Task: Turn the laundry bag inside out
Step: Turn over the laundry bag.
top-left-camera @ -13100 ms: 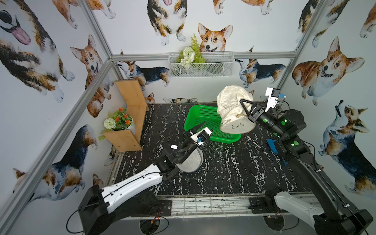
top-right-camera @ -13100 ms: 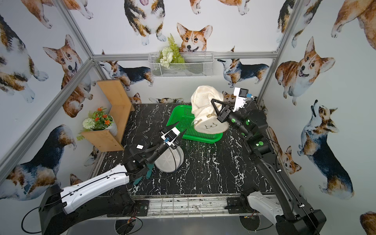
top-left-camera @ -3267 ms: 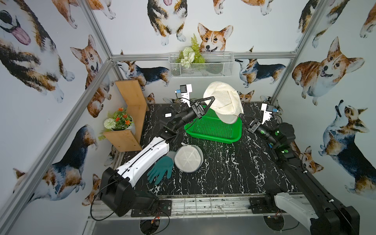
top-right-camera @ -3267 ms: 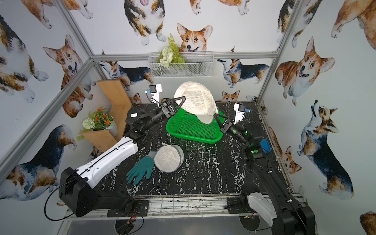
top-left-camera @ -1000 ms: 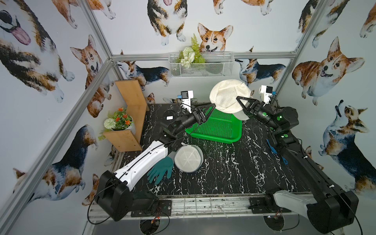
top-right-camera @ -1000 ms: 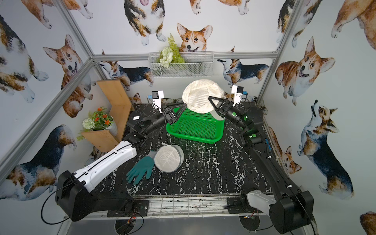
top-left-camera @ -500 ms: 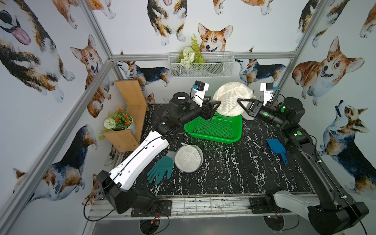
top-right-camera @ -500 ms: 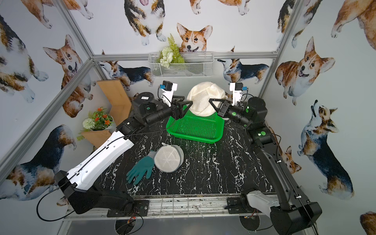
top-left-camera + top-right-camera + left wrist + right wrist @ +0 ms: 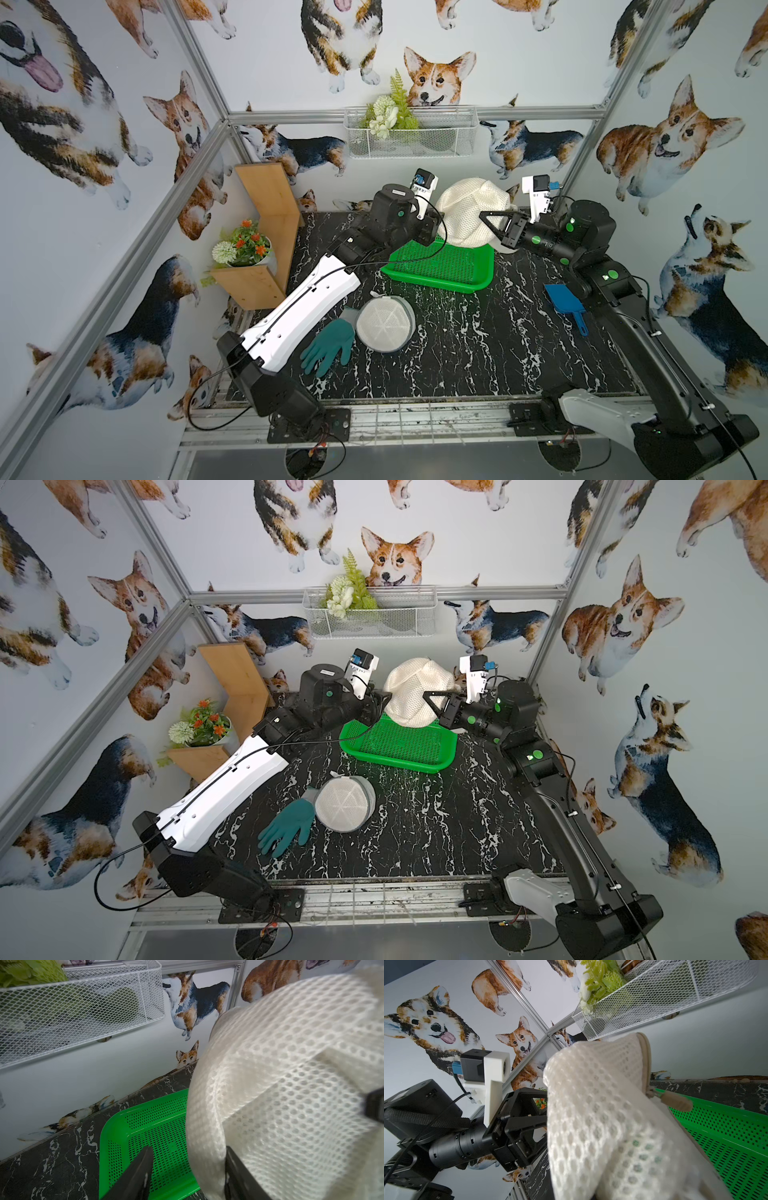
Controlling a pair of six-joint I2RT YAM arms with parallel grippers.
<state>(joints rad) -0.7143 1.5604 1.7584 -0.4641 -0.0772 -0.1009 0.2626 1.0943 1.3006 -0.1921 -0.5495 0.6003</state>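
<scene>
- Right gripper (image 9: 487,219): jaws pinched together on the laundry bag (image 9: 467,208), which bulges just beyond the fingertips.
- Left gripper (image 9: 188,1150): jaws apart, a fold of the bag between them, lying against one finger.
- Green tray (image 9: 449,268): just below both sets of jaws.

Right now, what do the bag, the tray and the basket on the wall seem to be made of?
Bag: soft white mesh fabric, matte, probably synthetic; it has regular round holes and it folds and sags.
Tray: green plastic, slightly glossy; it has a moulded rim and rows of slots.
Basket: likely white-coated metal mesh; it is a thin, stiff diamond lattice with a wire rim.
</scene>
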